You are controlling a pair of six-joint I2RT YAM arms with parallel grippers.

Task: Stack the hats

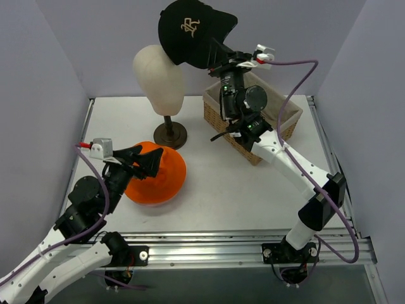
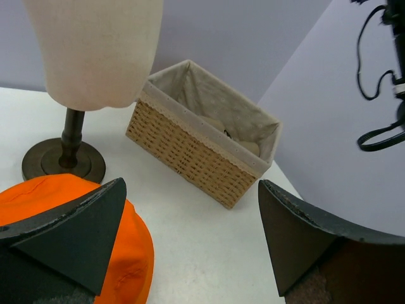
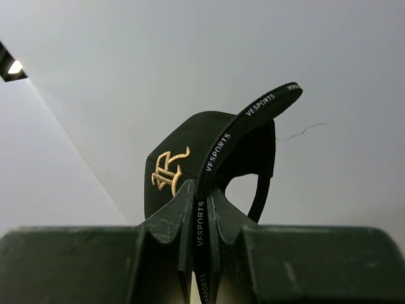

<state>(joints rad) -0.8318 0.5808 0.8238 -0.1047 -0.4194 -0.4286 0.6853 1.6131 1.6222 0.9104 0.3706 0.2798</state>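
A black cap with a gold emblem (image 1: 188,28) hangs in the air just above and to the right of the mannequin head. My right gripper (image 1: 218,56) is shut on its brim. In the right wrist view the brim edge runs between the shut fingers of the right gripper (image 3: 201,212), with the black cap (image 3: 174,168) above them. The orange bucket hat (image 1: 166,177) lies on the table at the front left. My left gripper (image 1: 142,158) is wide open over its left side. In the left wrist view the orange hat (image 2: 136,253) lies under the left finger (image 2: 82,234), and the left gripper (image 2: 190,234) holds nothing.
A cream mannequin head (image 1: 158,76) on a dark stand (image 1: 171,134) is at the back centre. A lined wicker basket (image 1: 278,130) sits at the back right under the right arm. Tan fabric (image 2: 218,125) lies inside the basket (image 2: 190,155).
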